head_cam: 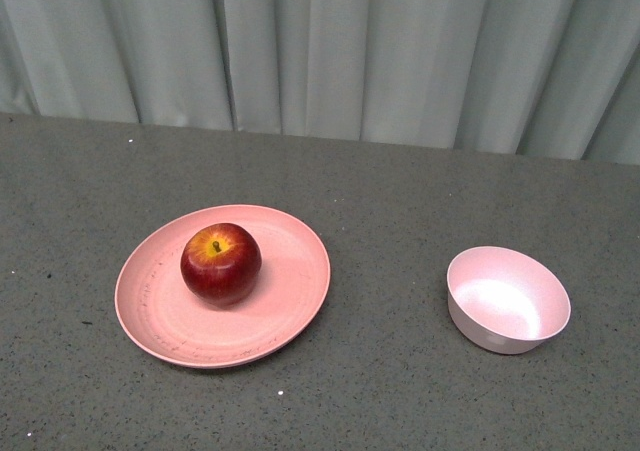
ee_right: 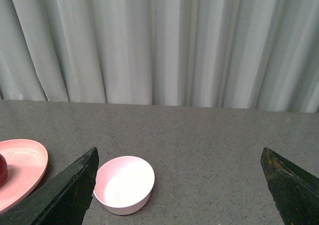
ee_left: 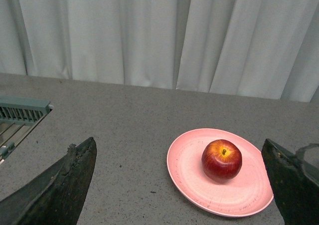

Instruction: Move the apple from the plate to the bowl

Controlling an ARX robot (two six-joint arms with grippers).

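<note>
Grippers sit nearest the wrist cameras, and neither holds anything. The left gripper (ee_left: 178, 142) has its dark fingers spread wide with nothing between them, and the right gripper (ee_right: 179, 150) is spread just as wide and equally bare. Neither arm shows in the front view.

Beyond them, on the grey speckled tabletop (head_cam: 400, 391), lies the plate (head_cam: 160, 316). The apple (head_cam: 220, 263) rests on it, stem up, a little toward 12 o'clock of the plate's centre. The bowl (head_cam: 490, 333) stands at 3 o'clock from the plate, well apart, with nothing in it.

By my reading the task has not begun: the reach, the grasp, the carry across and the release into the bowl are all left to do. The left gripper, whose camera faces the apple, seems the better placed.

Counted: two grippers, one plate, one apple, one bowl. Farthest back, at 12 o'clock, a pale pleated curtain (head_cam: 320, 51) closes the scene.
</note>
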